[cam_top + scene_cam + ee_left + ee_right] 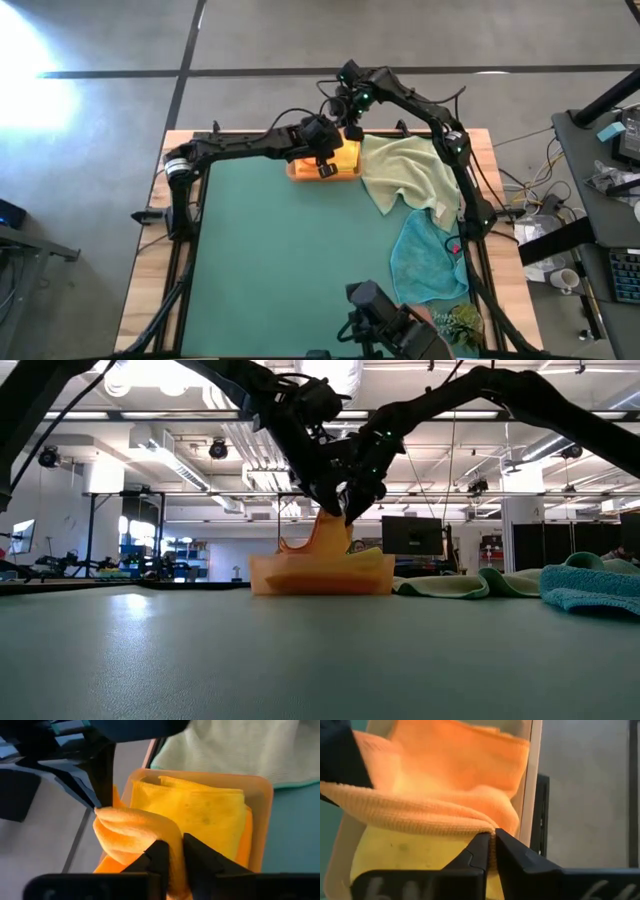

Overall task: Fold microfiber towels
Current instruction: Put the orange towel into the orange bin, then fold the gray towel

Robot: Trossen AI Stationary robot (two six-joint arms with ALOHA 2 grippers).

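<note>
From above, at twelve o'clock on the green mat (pixel 290 260), we are seeing both grippers meeting over the orange bin (pixel 325 165). Left gripper (pixel 327 160) is reaching in from nine o'clock, right gripper (pixel 352 118) from one o'clock. A pale green towel (pixel 410 175) is lying just beside the bin at three o'clock; a teal towel (pixel 428 255) is lying at five o'clock.

Low view: we are watching an orange towel (pixel 328 535) being held up in a peak above the bin, both grippers at its top.

Left wrist view: the fingers are standing narrow, pinching a fold of the orange towel (pixel 137 832); a folded yellow towel (pixel 200 815) is resting inside the bin.

Right wrist view: the fingers are nearly closed, nipping the orange towel's edge.

Judgement: we are at the stowing step, placing a folded orange towel onto the yellow one. Next move calls for both grippers opening together and lifting clear without dragging the cloth, then going for the pale green towel.
</note>
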